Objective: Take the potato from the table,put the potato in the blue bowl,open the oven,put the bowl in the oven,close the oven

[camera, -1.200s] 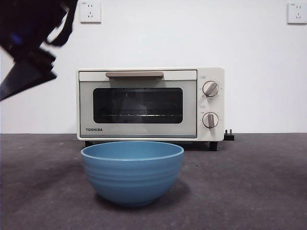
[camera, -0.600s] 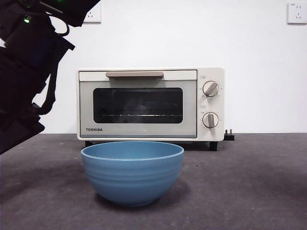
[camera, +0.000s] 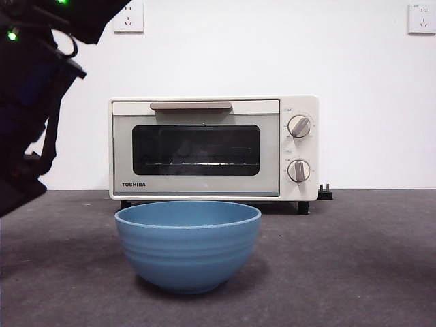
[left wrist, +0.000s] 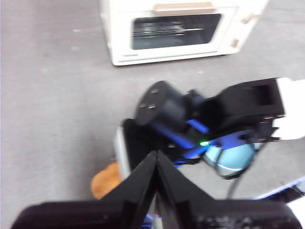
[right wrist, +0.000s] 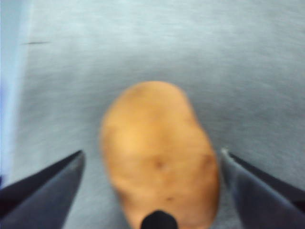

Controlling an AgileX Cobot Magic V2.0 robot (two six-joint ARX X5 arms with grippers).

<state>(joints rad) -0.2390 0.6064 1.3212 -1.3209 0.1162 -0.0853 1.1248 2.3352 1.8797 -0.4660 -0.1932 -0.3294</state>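
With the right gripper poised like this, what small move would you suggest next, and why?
Probably lower the right gripper a little and close it: its jaws stand open on either side of the potato, which lies on the table ungrasped.

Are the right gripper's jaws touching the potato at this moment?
Apart. The right wrist view shows the right gripper open, one jaw on each side of the potato, with grey table visible between each jaw and the potato.
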